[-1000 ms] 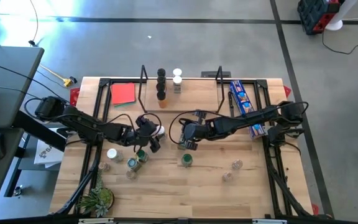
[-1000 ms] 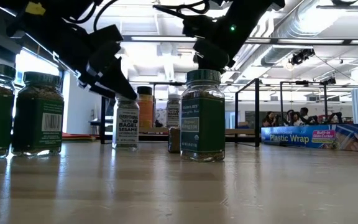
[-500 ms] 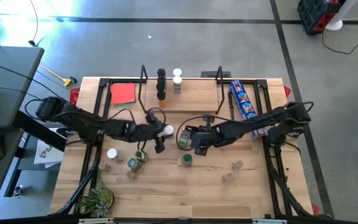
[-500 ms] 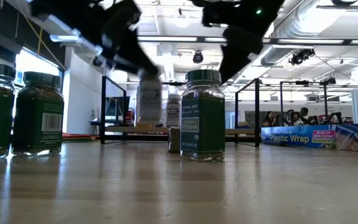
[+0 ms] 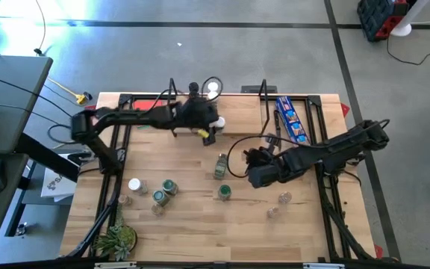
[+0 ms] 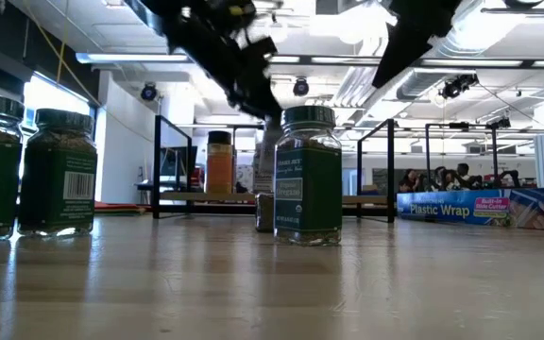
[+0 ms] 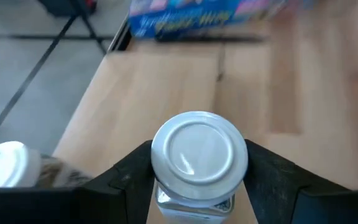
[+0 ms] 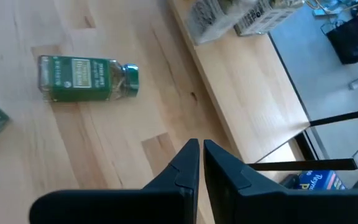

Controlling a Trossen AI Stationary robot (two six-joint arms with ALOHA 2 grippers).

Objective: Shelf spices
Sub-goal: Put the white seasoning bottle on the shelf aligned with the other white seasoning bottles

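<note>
My left gripper [image 5: 211, 128] is over the shelf [image 5: 237, 112], shut on a white-lidded spice jar [image 7: 199, 155]. At least five more jars stand at the shelf's far left [image 5: 193, 91]; one is orange [image 6: 219, 162]. My right gripper [image 8: 201, 152] hangs shut and empty above the table's middle right [image 5: 254, 170]. A green-labelled jar [image 8: 86, 78] lies on its side near it [image 5: 221, 166]. A green-lidded jar [image 6: 307, 175] stands upright in the middle [image 5: 224, 193]. My left gripper pinches the jar between its two fingers [image 7: 135, 171], on opposite sides just under the white lid [image 7: 199, 149]. The fingers come slanting down from the table's left. The jar is lifted clear above the shelf board, its body hanging below the fingers.
Several jars stand on the table's left [image 5: 159, 193] and two at the right [image 5: 284, 197]. A blue plastic-wrap packet [image 5: 291, 119] lies right of the shelf, a red square [image 5: 148, 112] left of it. A small plant [image 5: 118, 240] sits at the near left corner.
My left gripper has lifted the white-lidded jar off the table and carried it up, right and toward the far edge, over the shelf, rolling its wrist. My right gripper, still shut, has risen and drawn back toward the table's right.
</note>
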